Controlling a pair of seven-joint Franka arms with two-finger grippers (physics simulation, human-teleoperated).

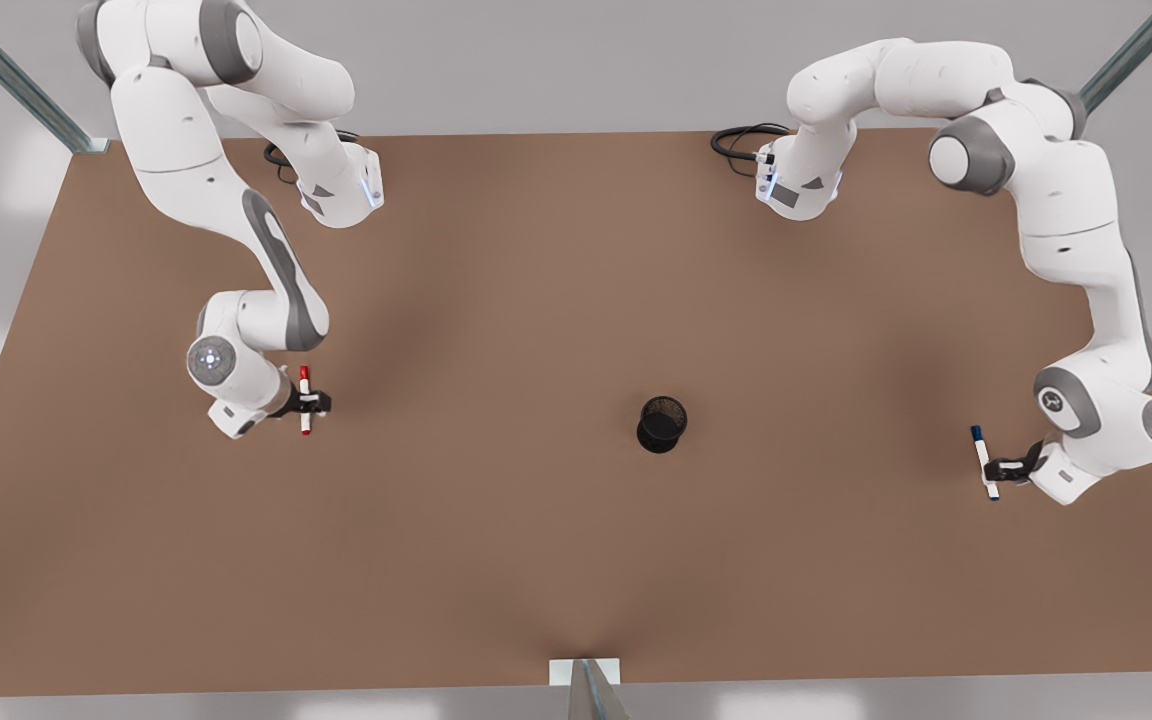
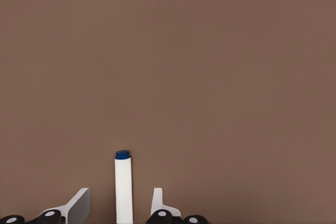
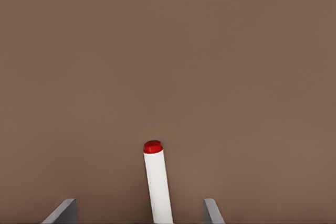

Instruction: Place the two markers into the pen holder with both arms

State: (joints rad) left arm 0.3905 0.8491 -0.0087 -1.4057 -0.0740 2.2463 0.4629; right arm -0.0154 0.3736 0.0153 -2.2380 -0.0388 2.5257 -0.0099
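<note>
The blue marker point(image 2: 124, 187) is seen between the left gripper's point(image 2: 122, 203) fingers point(image 2: 79, 205), which stand a little apart from the barrel in the wrist view. In the front view that gripper point(image 1: 1002, 468) is seen across the barrel of the marker point(image 1: 983, 463), but the marker is not yet gripped. The red marker point(image 3: 157, 184) lies between the right gripper's point(image 3: 137, 211) fingers point(image 3: 63, 212), which are set wide, with clear gaps either side. From the front, the right gripper point(image 1: 312, 403) is seen at the marker's point(image 1: 305, 399) mid-barrel.

Each marker is to be taken near its middle, presumably so that it will stay balanced and can be tipped upright later.

The holder point(image 1: 662, 423) stands upright on the bench point(image 1: 556, 560), well apart from both grippers and between them, nearer the left gripper. It is empty; neither marker has yet been carried towards it.
</note>
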